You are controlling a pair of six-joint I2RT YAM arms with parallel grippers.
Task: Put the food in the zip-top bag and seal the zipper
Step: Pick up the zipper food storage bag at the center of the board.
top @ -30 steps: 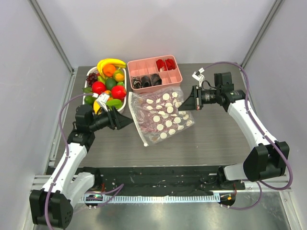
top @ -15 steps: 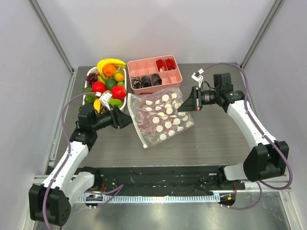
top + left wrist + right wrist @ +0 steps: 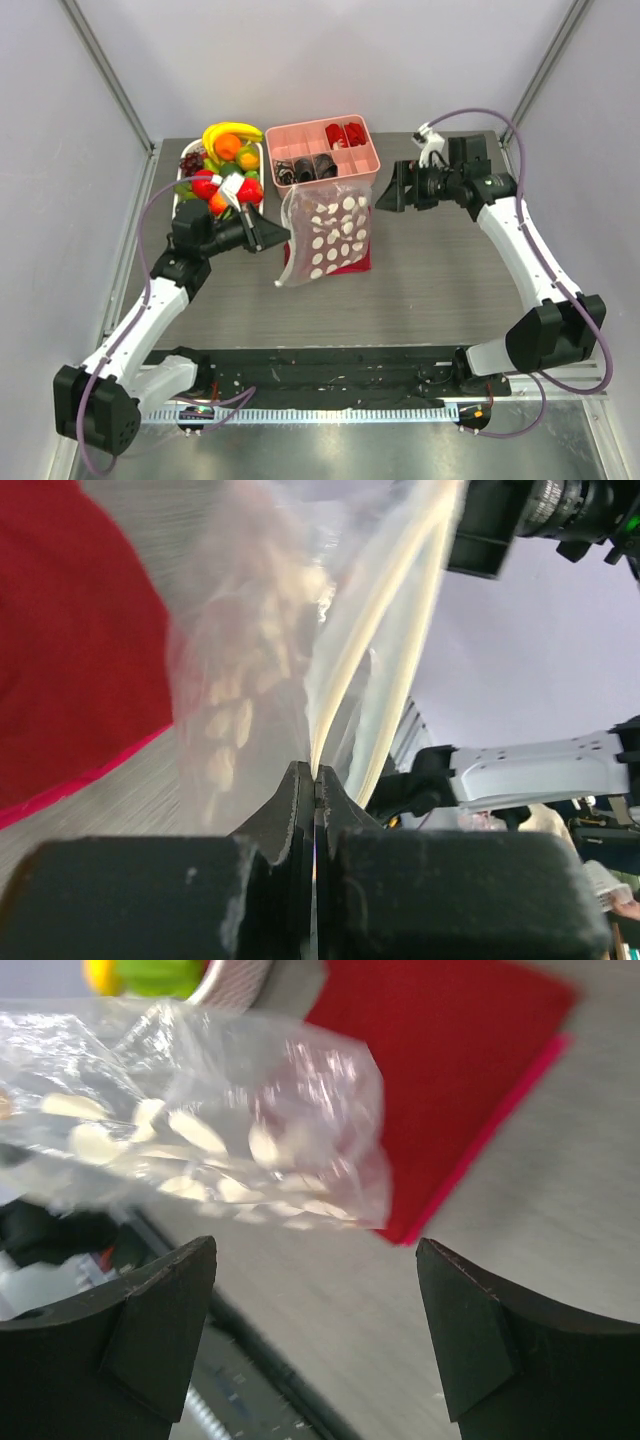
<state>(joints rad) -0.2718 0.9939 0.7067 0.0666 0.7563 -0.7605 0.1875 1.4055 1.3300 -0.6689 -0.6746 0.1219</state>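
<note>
From where I stood, the job looked barely begun: the food (image 3: 228, 160) all lay heaped in the white basket (image 3: 263, 165) just left of the pink divided tray (image 3: 318, 128), and I could make out no fruit inside the zip-top bag (image 3: 325, 235). The bag hung raised off the table just on the near side of that tray, with the red cloth (image 3: 345, 262) lying under it, so the packing and the sealing both seemed left to do. The left gripper (image 3: 275, 235), near and to the left of the tray, had its jaws pressed fully together on the bag's edge; its own camera showed the fingertips (image 3: 300, 790) pinching thin film, with the pale strips of the zipper (image 3: 385, 630) running up and away from them. Whether the mouth stood open I could not tell. The right gripper (image 3: 385, 188) hovered just right of the tray, spread wide with nothing between its jaws. Its camera showed a corner of the bag beyond the fingers (image 3: 160, 1310), near them but not touching, as far as I could judge.
</note>
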